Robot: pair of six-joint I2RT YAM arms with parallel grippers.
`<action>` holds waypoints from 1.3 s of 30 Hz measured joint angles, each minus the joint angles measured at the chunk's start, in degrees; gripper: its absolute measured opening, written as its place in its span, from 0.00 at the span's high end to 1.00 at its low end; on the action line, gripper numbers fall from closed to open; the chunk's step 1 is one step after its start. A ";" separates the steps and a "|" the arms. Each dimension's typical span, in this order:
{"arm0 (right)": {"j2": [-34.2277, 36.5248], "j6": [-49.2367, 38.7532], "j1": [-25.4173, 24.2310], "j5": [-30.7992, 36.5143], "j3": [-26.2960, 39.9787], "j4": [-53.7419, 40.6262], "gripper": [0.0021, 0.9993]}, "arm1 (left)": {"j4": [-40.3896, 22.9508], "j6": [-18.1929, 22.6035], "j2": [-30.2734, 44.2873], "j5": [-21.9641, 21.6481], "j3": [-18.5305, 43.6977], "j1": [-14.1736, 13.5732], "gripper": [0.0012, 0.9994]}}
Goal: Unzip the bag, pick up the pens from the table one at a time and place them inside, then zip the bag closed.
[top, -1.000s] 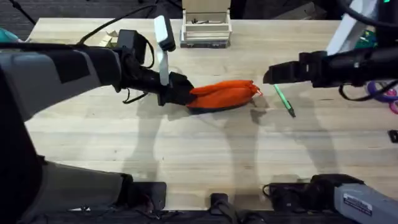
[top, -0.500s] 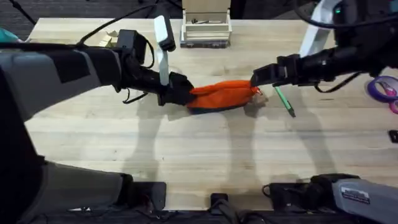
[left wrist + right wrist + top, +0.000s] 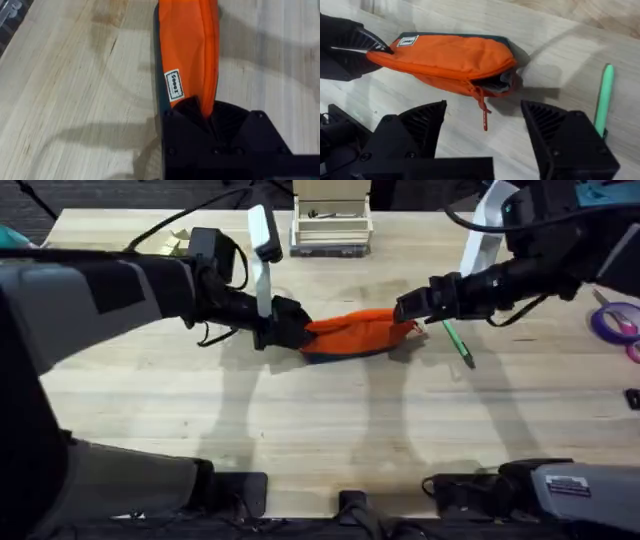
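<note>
table (image 3: 330,430): pale planks, hard and flat; carries everything, nothing to grip here.
bag (image 3: 362,332): lies on its side about midway across the table, nearer the far edge than the near one; soft orange fabric, likely light and floppy, prone to slide and crumple unless pinned at one end.
left gripper (image 3: 285,325): closed on the bag's left end, fabric pinched between black fingers in the left wrist view; judged a good anchor for pulling the zipper against.
right gripper (image 3: 482,135): fingers spread wide, holding nothing, poised over the bag's right end with the pull between them.
green pen (image 3: 457,341): flat on the table just right of the bag, apart from it; thin, stiff, smooth, probably rolls; best pinched across the middle of the barrel.
zipper pull (image 3: 484,116): thin red tab hanging from the bag's right end, mouth there slightly gaping; small and limp, best taken close to the slider.
</note>
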 joint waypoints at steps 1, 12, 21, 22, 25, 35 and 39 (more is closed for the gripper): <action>0.21 -0.04 0.00 -0.02 0.00 0.01 0.12 | 0.00 0.00 0.00 0.00 0.00 0.00 0.96; 0.68 -0.13 0.00 -0.04 0.00 0.03 0.41 | 0.00 0.00 0.00 0.00 0.00 0.00 0.96; 0.68 -0.15 0.00 -0.04 0.00 0.04 0.55 | 0.00 0.00 0.00 0.00 0.00 0.00 0.96; 0.68 -0.16 0.00 -0.04 0.00 0.03 0.57 | 0.00 0.00 0.00 0.00 0.00 0.00 0.96; 0.69 -0.17 0.00 -0.04 0.00 0.03 0.69 | 0.00 0.00 0.00 0.00 0.00 0.00 0.96; 0.68 -0.15 0.00 -0.02 0.00 0.22 0.97 | 0.00 0.00 0.00 0.00 0.00 0.00 0.96; 0.68 -0.15 0.00 -0.04 0.00 0.53 0.97 | 0.00 0.00 0.00 0.00 0.00 0.00 0.96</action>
